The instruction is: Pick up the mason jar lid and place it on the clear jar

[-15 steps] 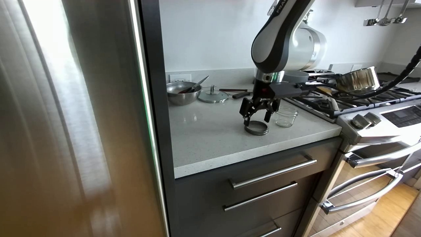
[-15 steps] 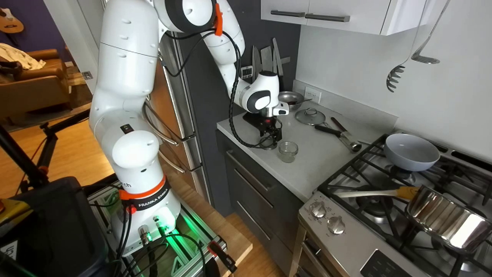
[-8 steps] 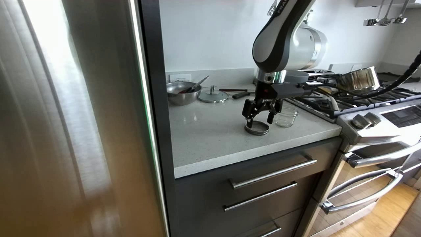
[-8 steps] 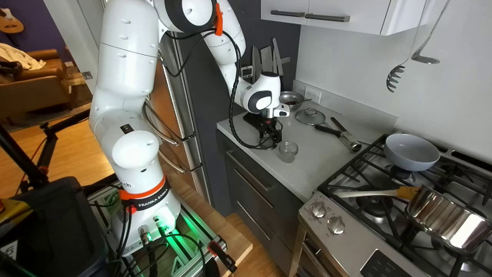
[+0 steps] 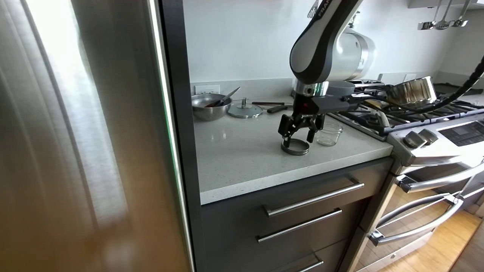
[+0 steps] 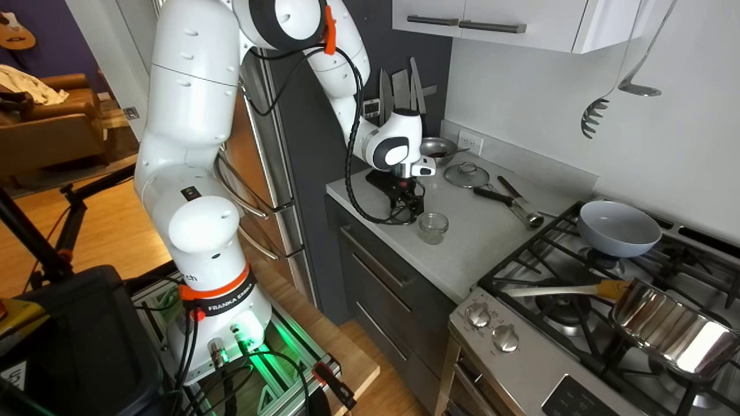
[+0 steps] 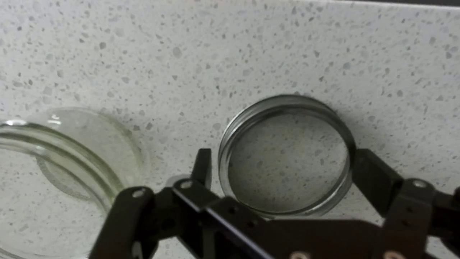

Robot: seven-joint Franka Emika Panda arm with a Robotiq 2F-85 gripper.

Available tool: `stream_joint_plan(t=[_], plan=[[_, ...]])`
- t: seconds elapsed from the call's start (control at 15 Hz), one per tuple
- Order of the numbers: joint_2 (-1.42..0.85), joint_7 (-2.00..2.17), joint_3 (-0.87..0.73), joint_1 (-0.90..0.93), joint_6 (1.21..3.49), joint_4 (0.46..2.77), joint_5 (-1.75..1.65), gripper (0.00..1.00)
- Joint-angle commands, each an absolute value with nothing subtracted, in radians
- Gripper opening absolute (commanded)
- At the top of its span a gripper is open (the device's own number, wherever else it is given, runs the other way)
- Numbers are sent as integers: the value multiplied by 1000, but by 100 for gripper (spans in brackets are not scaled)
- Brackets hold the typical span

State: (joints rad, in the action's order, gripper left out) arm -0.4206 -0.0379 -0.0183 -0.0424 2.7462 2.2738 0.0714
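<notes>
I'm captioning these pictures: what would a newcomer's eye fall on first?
Probably the big white arm, arching over the left of an exterior view; then the steel pot on the stove, lower right there. In the wrist view, the grey ring-like lid stands out, framed by the open tool, the clear jar at left.

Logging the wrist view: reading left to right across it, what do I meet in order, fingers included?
Jar, one of the fingers, lid, the other finger.
</notes>
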Motion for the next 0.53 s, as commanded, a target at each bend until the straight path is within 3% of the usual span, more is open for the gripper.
stream_joint_plan(t=[0.0, 0.47], plan=[[-443, -51, -12, -51, 2729, 2250, 58, 100], [-466, -60, -2, -57, 2725, 2220, 66, 100]])
